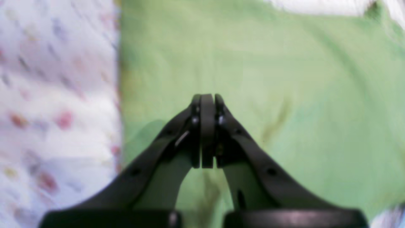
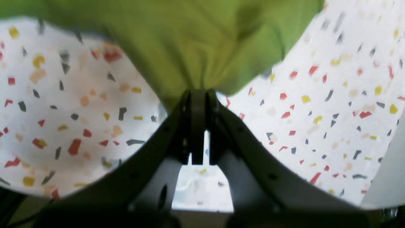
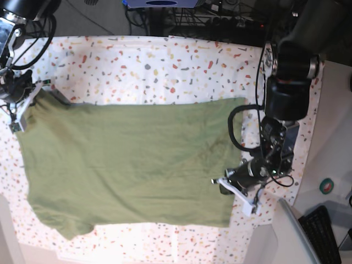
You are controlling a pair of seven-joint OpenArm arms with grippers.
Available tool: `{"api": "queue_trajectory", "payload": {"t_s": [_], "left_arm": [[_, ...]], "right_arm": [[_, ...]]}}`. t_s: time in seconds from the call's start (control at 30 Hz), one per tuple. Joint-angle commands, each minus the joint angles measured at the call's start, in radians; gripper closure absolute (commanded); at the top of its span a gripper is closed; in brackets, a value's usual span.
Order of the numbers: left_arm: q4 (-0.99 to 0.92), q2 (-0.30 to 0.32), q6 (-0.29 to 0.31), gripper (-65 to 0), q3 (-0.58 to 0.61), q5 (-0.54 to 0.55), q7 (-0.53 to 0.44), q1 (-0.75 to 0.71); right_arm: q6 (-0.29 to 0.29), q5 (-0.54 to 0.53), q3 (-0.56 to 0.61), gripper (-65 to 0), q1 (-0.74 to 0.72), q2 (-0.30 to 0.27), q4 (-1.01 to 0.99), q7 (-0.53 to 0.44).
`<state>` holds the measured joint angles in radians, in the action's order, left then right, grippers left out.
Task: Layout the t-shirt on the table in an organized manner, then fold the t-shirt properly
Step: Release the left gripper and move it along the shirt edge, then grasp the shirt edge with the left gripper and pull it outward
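Observation:
The olive-green t-shirt (image 3: 126, 159) lies spread mostly flat on the speckled table (image 3: 165, 60). My right gripper (image 3: 28, 103) is at the shirt's far-left upper corner. In the right wrist view it (image 2: 197, 92) is shut on a bunched fold of the t-shirt (image 2: 196, 41), held a little above the table (image 2: 316, 126). My left gripper (image 3: 224, 186) is at the shirt's right edge. In the left wrist view it (image 1: 207, 96) is shut, just over the flat t-shirt (image 1: 284, 79), with no cloth seen between the jaws. The table (image 1: 47, 95) shows to its left.
A plain grey-white surface (image 3: 335, 159) borders the table on the right, with a small teal round object (image 3: 327, 186) and a keyboard (image 3: 324, 225). Cables and equipment (image 3: 220, 22) lie beyond the far edge.

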<state>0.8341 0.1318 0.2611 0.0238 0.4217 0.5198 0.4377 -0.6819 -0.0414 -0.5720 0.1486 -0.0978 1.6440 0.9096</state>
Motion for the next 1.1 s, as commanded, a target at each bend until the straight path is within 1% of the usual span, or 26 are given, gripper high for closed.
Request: {"api": "queue_trajectory", "payload": {"t_s": [0.0, 0.1, 0.2, 0.37, 0.47, 0.57, 0.67, 0.8, 0.9, 0.93, 0.97, 1.0, 1.07], "left_arm": [[0.018, -0.011, 0.007, 0.0, 0.012, -0.014, -0.005, 0.01], [-0.012, -0.022, 0.007, 0.0, 0.015, -0.091, -0.022, -0.006], [-0.078, -0.014, 0.007, 0.0, 0.015, -0.126, -0.115, -0.018], [-0.264, 0.002, 0.007, 0.0, 0.028, -0.128, -0.231, 0.033], [-0.376, 0.006, 0.007, 0.0, 0.028, -0.128, -0.336, 0.082], [-0.457, 0.007, 0.007, 0.0, 0.028, -0.128, -0.409, 0.137], [-0.505, 0.009, 0.007, 0.0, 0.028, -0.128, -0.441, 0.192], [-0.517, 0.009, 0.007, 0.0, 0.028, -0.128, -0.478, 0.241], [-0.508, 0.016, 0.007, 0.0, 0.026, -0.12, -0.471, 0.266], [-0.502, 0.013, 0.007, 0.0, 0.026, -0.117, -0.453, 0.267], [-0.474, 0.013, 0.007, 0.0, 0.024, -0.117, -0.405, 0.263], [-0.419, 0.013, 0.008, 0.0, 0.017, -0.116, -0.324, 0.246], [-0.246, 0.012, 0.008, 0.0, 0.015, -0.094, -0.149, 0.152]], "right_arm": [[-0.002, -0.004, -0.003, 0.0, -0.01, -0.013, 0.02, -0.013], [-0.002, -0.004, -0.003, 0.0, -0.01, -0.013, 0.02, -0.013], [-0.002, -0.004, -0.003, 0.0, -0.01, -0.013, 0.02, -0.013], [-0.002, -0.004, -0.004, 0.0, -0.007, -0.013, 0.02, -0.013], [-0.002, -0.004, -0.004, 0.0, -0.007, -0.012, 0.02, -0.013], [-0.002, -0.004, -0.004, 0.0, -0.007, -0.009, 0.019, -0.013], [-0.002, -0.004, -0.004, 0.0, -0.008, -0.007, 0.014, -0.013], [0.0, -0.004, -0.004, 0.0, -0.011, -0.007, 0.012, -0.013], [0.0, -0.004, -0.004, 0.0, -0.013, -0.009, 0.012, -0.013], [0.0, -0.004, -0.004, 0.0, -0.013, -0.009, 0.011, -0.013], [0.0, -0.004, -0.004, 0.0, -0.014, -0.009, 0.011, -0.013], [0.0, -0.004, -0.004, 0.0, -0.014, -0.01, 0.011, -0.013], [0.0, -0.004, -0.004, 0.0, -0.014, -0.012, 0.011, -0.013]]}}
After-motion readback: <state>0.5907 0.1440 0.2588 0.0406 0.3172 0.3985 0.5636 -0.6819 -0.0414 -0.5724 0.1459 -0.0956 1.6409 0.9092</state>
